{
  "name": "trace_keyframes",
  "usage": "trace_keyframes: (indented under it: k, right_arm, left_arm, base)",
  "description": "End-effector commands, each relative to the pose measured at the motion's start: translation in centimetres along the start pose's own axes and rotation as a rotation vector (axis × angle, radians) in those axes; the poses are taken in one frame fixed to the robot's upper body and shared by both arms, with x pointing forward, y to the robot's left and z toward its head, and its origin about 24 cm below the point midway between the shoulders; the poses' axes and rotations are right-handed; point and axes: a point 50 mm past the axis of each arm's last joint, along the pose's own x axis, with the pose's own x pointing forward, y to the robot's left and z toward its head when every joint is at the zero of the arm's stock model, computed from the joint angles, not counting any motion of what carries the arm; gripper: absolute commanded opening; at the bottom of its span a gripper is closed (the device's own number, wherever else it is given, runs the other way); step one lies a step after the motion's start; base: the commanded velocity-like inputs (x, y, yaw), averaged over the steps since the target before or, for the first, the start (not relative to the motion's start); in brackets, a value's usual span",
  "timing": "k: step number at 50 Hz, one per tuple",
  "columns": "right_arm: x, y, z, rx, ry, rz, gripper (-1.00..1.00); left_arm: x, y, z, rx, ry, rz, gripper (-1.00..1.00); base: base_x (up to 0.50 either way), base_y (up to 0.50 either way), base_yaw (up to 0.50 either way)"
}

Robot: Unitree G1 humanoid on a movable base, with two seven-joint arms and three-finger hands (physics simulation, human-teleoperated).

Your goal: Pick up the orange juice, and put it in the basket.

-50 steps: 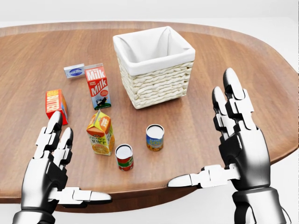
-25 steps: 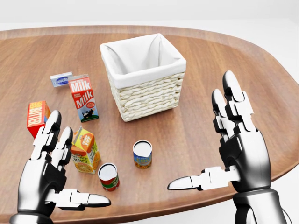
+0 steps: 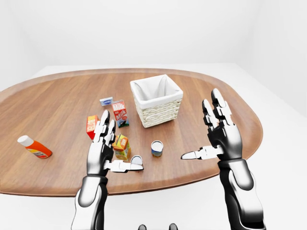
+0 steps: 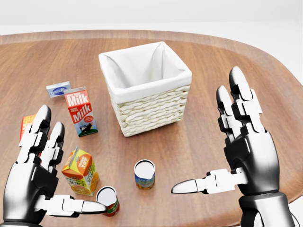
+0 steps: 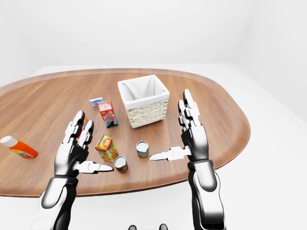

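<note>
Poised over a wide oval wooden tabletop (image 4: 213, 56), the robot's chrome three-finger left hand (image 4: 40, 182) and right hand (image 4: 241, 151) both hang with fingers spread wide and thumbs pointing inward, neither holding anything. Just beside the left hand's fingers stands the target, a small orange gable-top juice carton (image 4: 81, 171), upright and seemingly untouched, suggesting the left hand is being lined up for a side grasp. Toward the top of the head view waits the square white wicker basket with a cloth liner (image 4: 144, 92), open and empty, its clear mouth ready for a drop from above. Crowding the carton are a red-labelled tin can (image 4: 108, 200), partly behind the left thumb, and a blue-and-yellow tin can (image 4: 144, 174), either likely to be knocked in a careless close. A red-and-white milk carton (image 4: 81, 111) stands farther off, while an orange bottle with a white cap (image 3: 33, 147) lies on its side well apart at the left-eye view's left.
</note>
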Motion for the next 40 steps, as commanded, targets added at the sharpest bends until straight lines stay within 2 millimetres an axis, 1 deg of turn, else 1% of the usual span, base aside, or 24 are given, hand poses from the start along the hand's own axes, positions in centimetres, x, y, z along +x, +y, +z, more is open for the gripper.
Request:
trace_keyframes:
  k: [1, 3, 5, 12, 14, 17, 18, 22, 26, 30, 34, 35, 37, 38, 40]
  right_arm:
    - [0.1, -0.1, 0.1, 0.001, -0.005, -0.002, 1.0]
    - [0.1, 0.0, 0.1, 0.0, -0.008, -0.001, 1.0]
    - [0.0, 0.0, 0.7, 0.001, -0.032, 0.0, 1.0]
    - [0.0, 0.0, 0.6, 0.007, -0.027, 0.0, 1.0]
    - [0.0, -0.1, 0.2, 0.003, -0.008, -0.004, 1.0]
    - [0.0, -0.2, 0.0, 0.0, 0.002, -0.006, 1.0]
    - [0.0, -0.3, 0.1, 0.003, -0.006, -0.008, 1.0]
    - [0.0, -0.2, 0.3, 0.006, -0.015, -0.006, 1.0]
    - [0.1, -0.2, 0.6, 0.007, -0.028, -0.009, 1.0]
    - [0.1, -0.4, 0.4, 0.009, -0.021, -0.015, 1.0]
    - [0.0, -0.3, 0.2, 0.007, -0.012, -0.012, 1.0]
    - [0.0, -0.2, 0.3, 0.013, -0.014, -0.005, 1.0]
    - [-0.1, -0.2, 0.6, 0.01, -0.025, -0.008, 1.0]
    - [-0.1, -0.2, 0.4, 0.011, -0.02, -0.008, 1.0]
    - [-0.1, -0.3, 0.2, 0.01, -0.011, -0.008, 1.0]
  left_arm:
    - [-0.2, 0.0, 0.8, 0.029, -0.026, -0.009, 1.0]
    - [-0.2, 0.1, 0.9, 0.039, -0.03, -0.006, 1.0]
    - [-0.3, 0.1, 1.1, 0.047, -0.036, -0.01, 1.0]
    - [-0.5, -0.1, 1.2, 0.064, -0.036, -0.022, 1.0]
    - [-0.5, -0.2, 1.4, 0.091, -0.042, -0.024, 1.0]
    - [-0.5, -0.5, 2.0, 0.118, -0.064, -0.045, 1.0]
    - [-0.5, -0.6, 2.7, 0.14, -0.09, -0.052, 1.0]
    - [-0.6, -0.8, 3.7, 0.169, -0.134, -0.068, 1.0]
    - [-0.5, -0.9, 3.6, 0.17, -0.131, -0.068, 1.0]
    - [-0.5, -1.1, 2.7, 0.167, -0.091, -0.084, 1.0]
    - [-0.4, -1.3, 3.0, 0.18, -0.102, -0.101, 1.0]
    - [-0.3, -1.4, 3.1, 0.197, -0.105, -0.123, 1.0]
    - [0.0, -1.2, 2.6, 0.243, -0.081, -0.128, 1.0]
    - [0.1, -1.2, 2.3, 0.295, -0.094, -0.151, 1.0]
    - [0.6, -1.0, 2.3, 0.345, -0.119, -0.153, 1.0]
  base:
    - [0.34, 0.0, 0.0]
    - [0.34, 0.0, 0.0]
    - [0.36, 0.0, 0.0]
    - [0.43, 0.0, 0.0]
    - [0.44, 0.0, 0.0]
    - [0.44, 0.0, 0.0]
    - [0.45, 0.0, 0.0]
    - [0.44, 0.0, 0.0]
    - [0.47, 0.0, 0.0]
    - [0.5, 0.01, 0.0]
    - [0.48, 0.02, 0.0]
    - [0.0, 0.0, 0.0]
    - [0.0, 0.0, 0.0]
    - [0.0, 0.0, 0.0]
    - [0.0, 0.0, 0.0]
